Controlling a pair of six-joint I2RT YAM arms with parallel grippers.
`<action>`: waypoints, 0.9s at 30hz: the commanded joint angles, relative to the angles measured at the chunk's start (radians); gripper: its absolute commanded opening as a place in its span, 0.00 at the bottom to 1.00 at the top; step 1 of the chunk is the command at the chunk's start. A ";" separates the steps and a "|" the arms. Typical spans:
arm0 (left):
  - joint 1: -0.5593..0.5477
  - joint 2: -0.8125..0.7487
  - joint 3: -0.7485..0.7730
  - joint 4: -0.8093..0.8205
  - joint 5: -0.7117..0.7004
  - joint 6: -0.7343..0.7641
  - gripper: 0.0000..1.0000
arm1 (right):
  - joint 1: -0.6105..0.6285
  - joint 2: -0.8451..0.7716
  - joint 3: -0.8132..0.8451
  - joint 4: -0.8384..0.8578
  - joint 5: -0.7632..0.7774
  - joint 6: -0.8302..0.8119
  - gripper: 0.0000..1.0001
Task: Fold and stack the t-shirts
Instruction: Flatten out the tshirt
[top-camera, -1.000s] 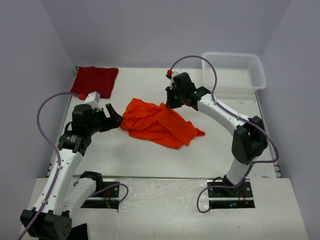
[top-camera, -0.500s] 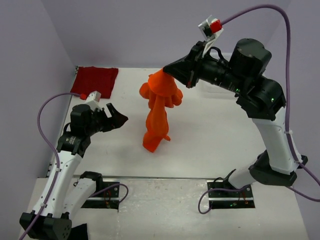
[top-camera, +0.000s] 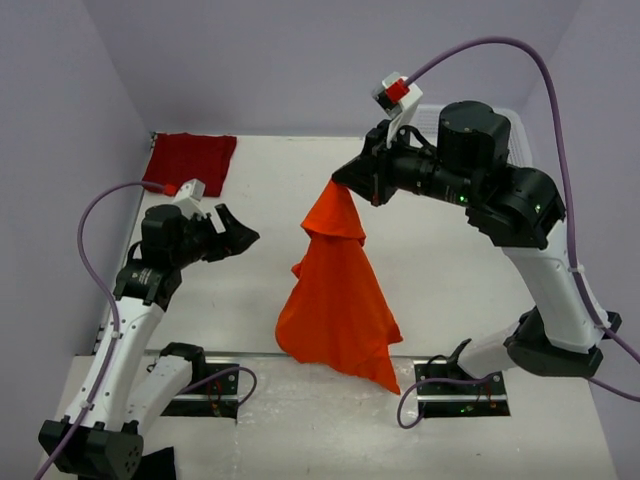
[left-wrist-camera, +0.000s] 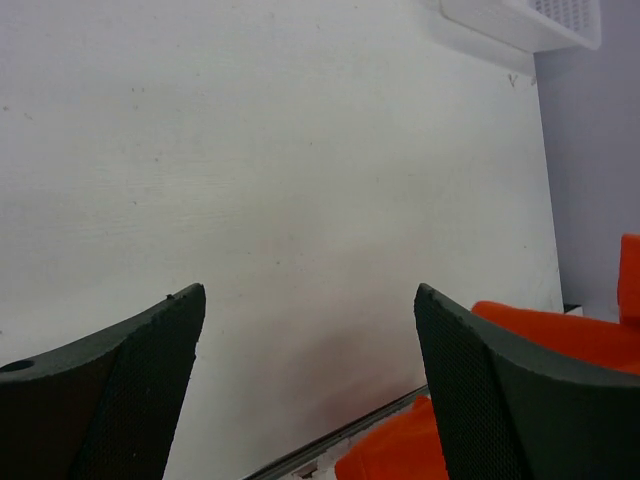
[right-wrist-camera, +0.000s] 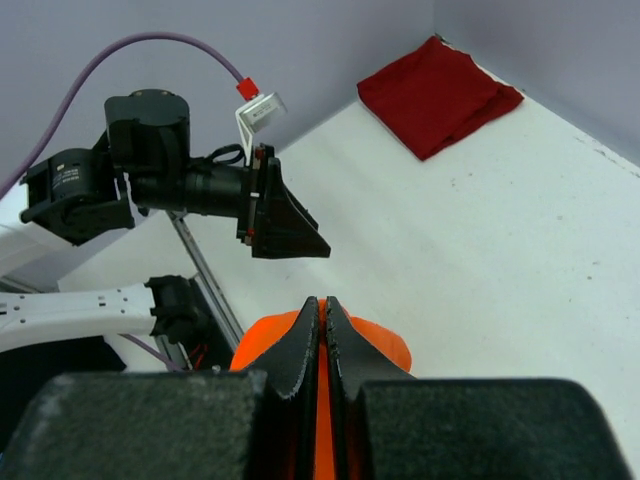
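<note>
While your right jaws clamped the soft orange cotton t-shirt (top-camera: 335, 300), it hung vertically, right of your parted left jaws.

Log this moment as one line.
right gripper: shut on orange shirt, shirt hanging below it | left gripper: open, empty | red shirt: folded, far-left corner

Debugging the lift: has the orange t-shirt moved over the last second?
Yes. The orange t-shirt went from lying mid-table to hanging from the right gripper; in the top view its hem now crosses the table's near edge.
</note>
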 joint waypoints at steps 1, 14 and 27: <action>-0.012 0.022 0.019 0.036 0.061 -0.001 0.86 | 0.002 -0.043 -0.014 0.029 0.051 -0.026 0.00; -0.180 0.203 -0.077 0.196 0.049 -0.073 0.87 | 0.000 0.003 -0.091 0.063 0.136 -0.028 0.00; -0.280 0.381 -0.191 0.421 -0.061 -0.145 0.91 | 0.002 -0.015 0.034 -0.006 0.103 -0.031 0.00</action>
